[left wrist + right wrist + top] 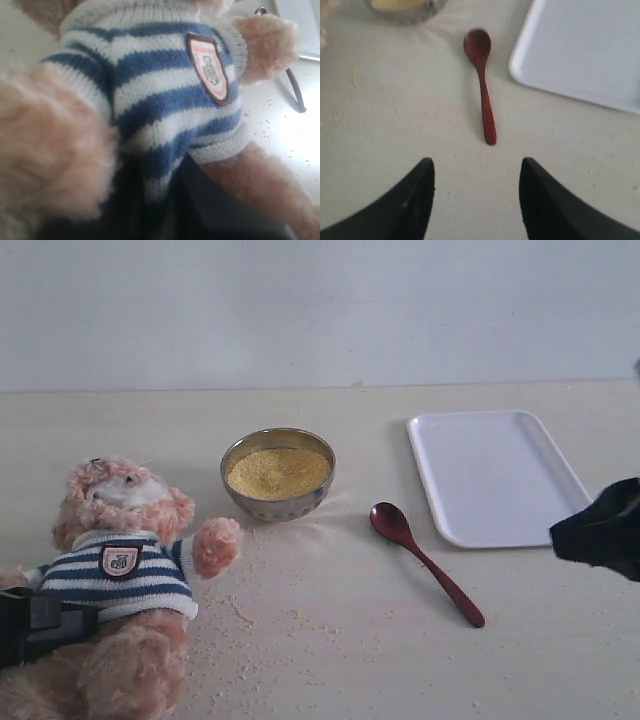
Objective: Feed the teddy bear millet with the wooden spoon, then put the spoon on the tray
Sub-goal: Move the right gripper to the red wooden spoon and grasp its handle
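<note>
— Nearest, the teddy bear lies front left, left gripper at its waist; bowl of millet, wooden spoon and tray lie beyond.
— Left wrist?
— Closed on the teddy bear, by its striped shirt.
— Right wrist?
— Right gripper spread wide, empty; wooden spoon on the table beside the tray.

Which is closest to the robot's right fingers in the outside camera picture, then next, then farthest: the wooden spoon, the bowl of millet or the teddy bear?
Counting from the right fingers at the right edge of the exterior view:
1. The wooden spoon, nearest, lying on the table just left of them.
2. The bowl of millet, further left, mid-table.
3. The teddy bear, farthest, at the left edge.
</note>
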`<state>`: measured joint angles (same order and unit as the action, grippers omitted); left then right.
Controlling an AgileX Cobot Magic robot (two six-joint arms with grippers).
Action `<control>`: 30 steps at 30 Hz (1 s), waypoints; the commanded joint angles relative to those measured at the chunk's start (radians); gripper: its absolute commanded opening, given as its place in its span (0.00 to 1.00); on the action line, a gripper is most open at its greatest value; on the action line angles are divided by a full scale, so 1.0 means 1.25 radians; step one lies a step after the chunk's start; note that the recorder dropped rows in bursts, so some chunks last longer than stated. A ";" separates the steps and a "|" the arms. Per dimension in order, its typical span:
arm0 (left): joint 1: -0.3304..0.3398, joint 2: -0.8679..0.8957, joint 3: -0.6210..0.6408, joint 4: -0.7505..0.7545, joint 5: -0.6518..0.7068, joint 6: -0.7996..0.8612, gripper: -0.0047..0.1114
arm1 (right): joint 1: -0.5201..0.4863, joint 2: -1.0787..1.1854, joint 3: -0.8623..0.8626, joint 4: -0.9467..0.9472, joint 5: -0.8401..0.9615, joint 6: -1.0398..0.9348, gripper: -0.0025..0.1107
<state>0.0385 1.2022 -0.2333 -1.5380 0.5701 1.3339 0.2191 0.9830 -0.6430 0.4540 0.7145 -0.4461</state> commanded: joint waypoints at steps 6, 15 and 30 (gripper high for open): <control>0.001 -0.009 0.002 -0.006 0.007 0.004 0.08 | 0.028 0.405 -0.118 -0.006 -0.016 -0.085 0.49; 0.001 -0.009 0.002 -0.007 0.007 0.004 0.08 | 0.185 0.535 -0.193 -0.137 -0.133 -0.055 0.49; 0.001 -0.009 0.002 -0.007 0.007 0.004 0.08 | 0.185 0.707 -0.287 -0.206 -0.123 -0.027 0.49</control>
<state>0.0385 1.2022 -0.2333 -1.5380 0.5701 1.3339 0.4487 1.8445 -0.9957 0.2140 0.5579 -0.4863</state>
